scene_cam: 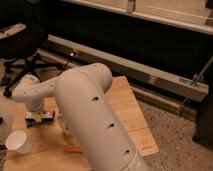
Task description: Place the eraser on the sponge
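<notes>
The light blue sponge (36, 120) lies on the left part of the wooden table (127, 107). The eraser cannot be made out at the sponge's top, directly under my gripper (41, 110). The gripper hangs low over the sponge, at the end of the white wrist (29, 92), and is mostly in view. I cannot make out whether the eraser rests on the sponge or is still held.
A white paper cup (17, 142) stands at the table's front left. An orange carrot (73, 148) lies near the front, partly behind my big white arm (95, 120). An office chair (22, 47) stands to the back left, and a metal rail (150, 75) runs behind the table.
</notes>
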